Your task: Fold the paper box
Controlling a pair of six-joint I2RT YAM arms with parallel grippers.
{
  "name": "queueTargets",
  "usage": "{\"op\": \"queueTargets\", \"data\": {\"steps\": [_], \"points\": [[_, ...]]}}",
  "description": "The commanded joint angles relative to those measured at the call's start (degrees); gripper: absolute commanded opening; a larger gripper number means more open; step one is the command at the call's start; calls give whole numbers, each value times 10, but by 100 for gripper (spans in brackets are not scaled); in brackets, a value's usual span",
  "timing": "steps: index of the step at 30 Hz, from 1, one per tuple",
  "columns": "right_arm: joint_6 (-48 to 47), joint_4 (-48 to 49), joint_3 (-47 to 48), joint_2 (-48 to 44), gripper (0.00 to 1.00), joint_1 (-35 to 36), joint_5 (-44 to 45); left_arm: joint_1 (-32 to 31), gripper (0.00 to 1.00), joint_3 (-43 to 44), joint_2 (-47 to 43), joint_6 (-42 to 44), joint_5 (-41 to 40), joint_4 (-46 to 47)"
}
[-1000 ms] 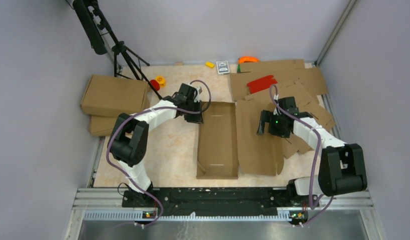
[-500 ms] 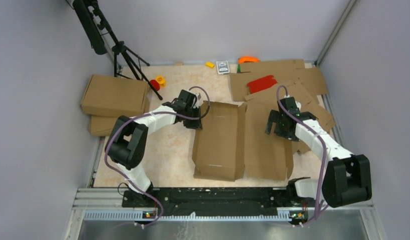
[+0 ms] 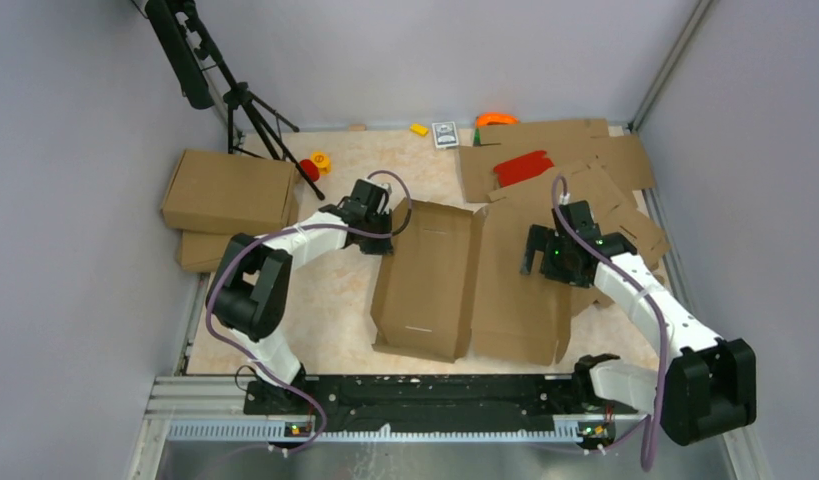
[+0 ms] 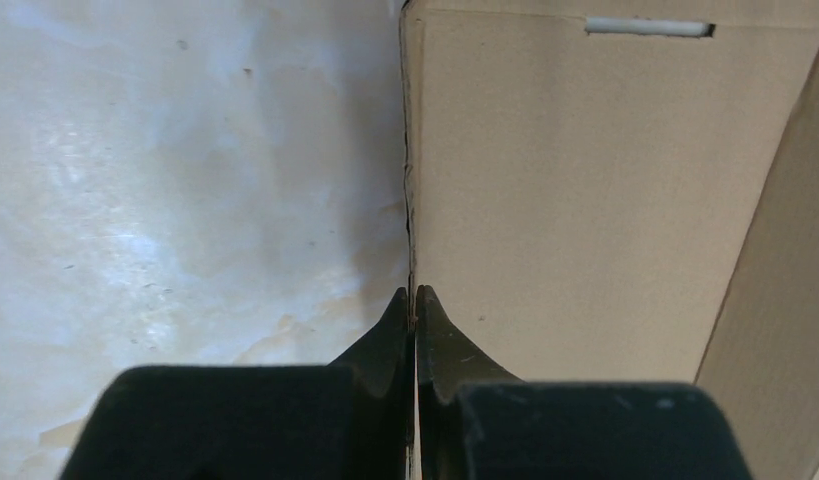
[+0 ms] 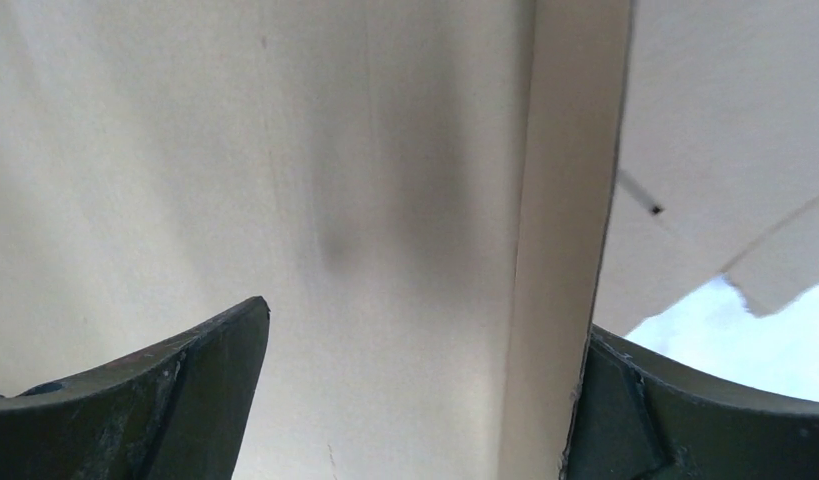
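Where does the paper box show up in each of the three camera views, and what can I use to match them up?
Top external: the paper box lies in the centre of the picture.
Left wrist: it fills the right half.
Right wrist: it fills most of the frame.
Landmark: the left gripper, shut at the box's left edge, seen in the top and left wrist views only.
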Motion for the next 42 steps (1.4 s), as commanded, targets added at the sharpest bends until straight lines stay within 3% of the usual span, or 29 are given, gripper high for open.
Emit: {"op": "queueTargets", "data": {"steps": [1,7,10,14,20,24,27,31,37,39,42], "points": [[16,48,-28,29,99,12,-102,6,0,8,-14,1,-24,8],[11,97,-28,91,99,23,-138,22,0,-4,-27,-11,-49,-1],[-8,63,4,126,99,31,-60,23,0,-22,-38,-26,-61,9],[22,-8,53,161,99,36,133,23,0,-46,-52,-48,-110,19],[42,-1,67,134,99,35,163,35,0,-61,-65,-60,-145,11],[27,-2,54,66,99,35,178,44,0,-73,-74,-63,-135,22],[9,-11,39,2,99,35,152,47,0,-77,-77,-64,-133,23],[-13,-25,31,-55,97,35,9,49,0,-80,-81,-68,-128,27],[106,42,-61,-119,87,63,-233,49,0,-81,-85,-70,-120,29],[160,81,-97,-130,86,106,-256,50,0,-80,-84,-70,-117,29],[233,104,-117,-121,91,198,-206,49,0,-81,-85,-69,-111,30]]}}
